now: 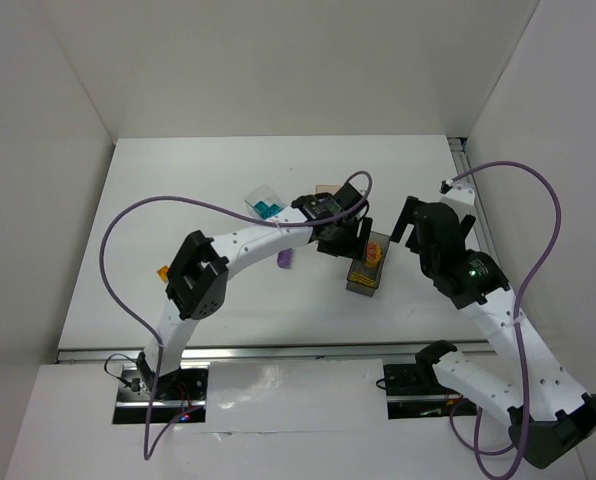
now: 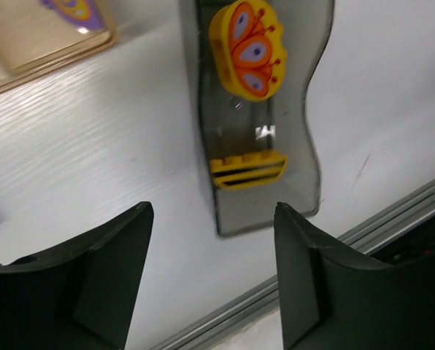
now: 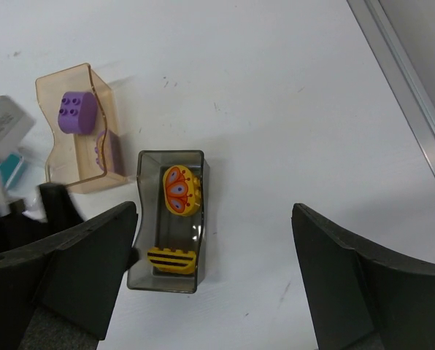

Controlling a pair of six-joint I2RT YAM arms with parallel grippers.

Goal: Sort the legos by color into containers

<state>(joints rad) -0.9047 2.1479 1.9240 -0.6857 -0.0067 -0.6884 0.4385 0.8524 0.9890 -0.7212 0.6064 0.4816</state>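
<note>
**Inspector A:** We start at the smoky grey bin [image 3: 177,232]. It holds a yellow butterfly brick [image 3: 181,191] and a yellow striped brick [image 3: 171,258], both flat on its floor. So the yellows are gathered here.

**Inspector B:** Agreed. The left gripper [image 2: 212,233] hangs above that bin with its jaws apart and nothing between them. We read that as the position for dropping a brick in.

**Inspector A:** Just beside it, the amber bin [image 3: 68,157] holds two purple bricks [image 3: 77,111]. Farther left, the clear bin [image 1: 258,192] holds teal pieces [image 1: 268,210].

**Inspector B:** The right gripper [image 3: 216,233] is also spread wide and empty, off to the grey bin's right. We judge it is held back so the arms do not meet.

**Inspector A:** Outstanding items are a loose purple brick [image 1: 285,258] on the table near the left arm, and an orange brick [image 1: 163,271] well to the left. The sort is not finished.
</note>
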